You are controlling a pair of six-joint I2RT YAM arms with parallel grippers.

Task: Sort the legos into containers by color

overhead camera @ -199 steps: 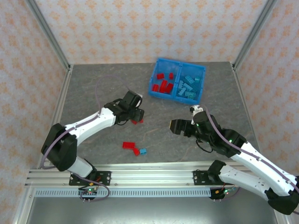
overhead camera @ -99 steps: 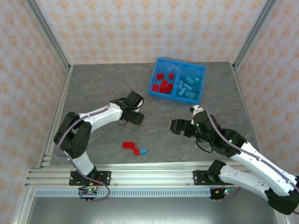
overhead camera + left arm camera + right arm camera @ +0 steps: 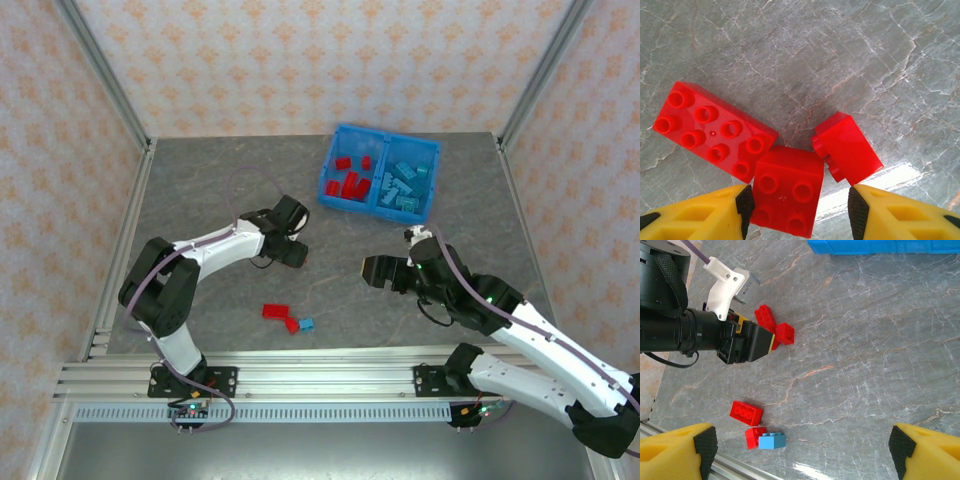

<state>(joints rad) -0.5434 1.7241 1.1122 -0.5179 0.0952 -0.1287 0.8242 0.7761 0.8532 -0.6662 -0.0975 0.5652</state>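
Three red legos lie under my left gripper: a long brick, a square one and a tipped one. The square one sits between the open fingers, against the left pad, with a gap to the right pad. In the top view this gripper is low over the table's middle. My right gripper hovers open and holds nothing. The blue containers bin at the back has red legos in its left compartment and teal legos in its right one.
Near the front edge lie a red brick, a smaller red one and a blue one touching it. The same blue brick lies near the metal front rail. Frame posts and patterned walls enclose the table.
The left arm's elbow swung forward and its gripper settled over the red bricks, hiding them in the top view. The right arm barely moved.
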